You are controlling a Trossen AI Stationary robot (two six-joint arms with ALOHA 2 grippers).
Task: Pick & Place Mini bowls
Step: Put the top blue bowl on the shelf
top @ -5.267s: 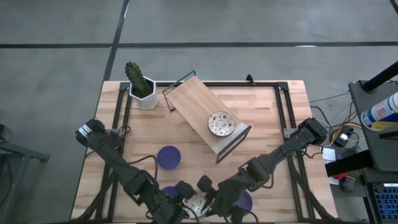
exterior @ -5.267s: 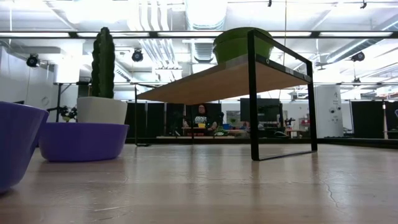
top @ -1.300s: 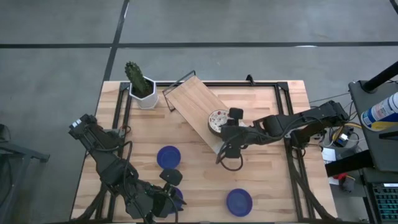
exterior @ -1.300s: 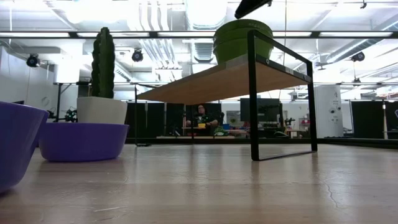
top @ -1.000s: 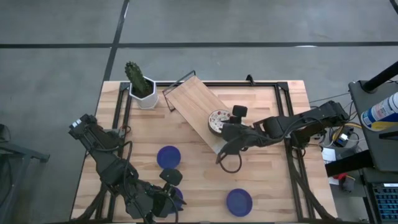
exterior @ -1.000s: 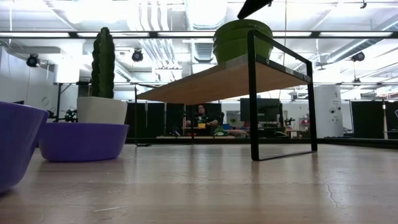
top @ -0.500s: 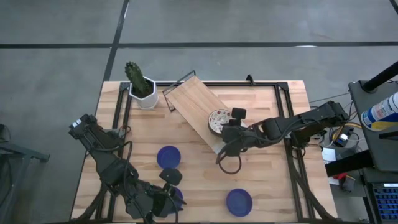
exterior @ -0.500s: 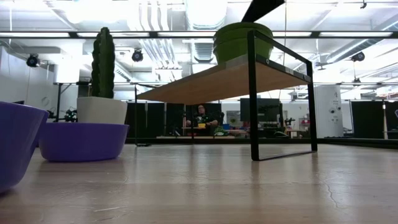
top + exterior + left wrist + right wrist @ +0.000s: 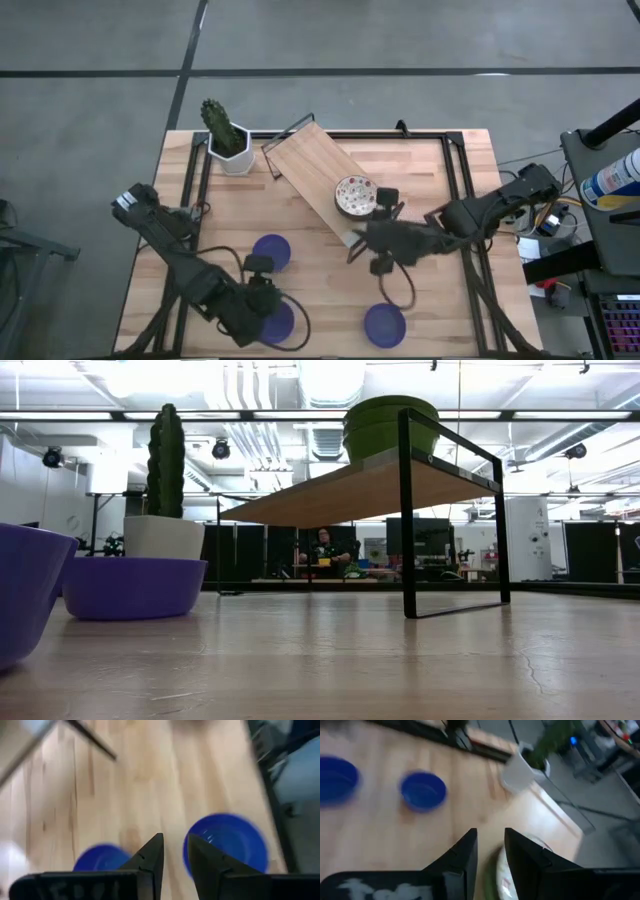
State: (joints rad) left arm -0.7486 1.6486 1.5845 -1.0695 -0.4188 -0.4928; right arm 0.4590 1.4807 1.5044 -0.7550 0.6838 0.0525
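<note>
In the high view, the speckled bowl [image 9: 354, 196] sits on the raised wooden shelf [image 9: 310, 160] at frame centre, and three blue bowls rest on the worktop [image 9: 430, 180]: one left of centre [image 9: 271, 251], one at lower left [image 9: 277, 322] and one at lower centre [image 9: 385, 324]. The right gripper [image 9: 383, 262] hangs just below and right of the shelf end, its fingers [image 9: 462, 851] set narrowly apart and holding nothing. The left gripper [image 9: 262, 300] sits over the lower-left blue bowl, fingers [image 9: 150, 857] likewise narrowly apart and empty; a cactus pot [image 9: 231, 152] stands at the upper left.
</note>
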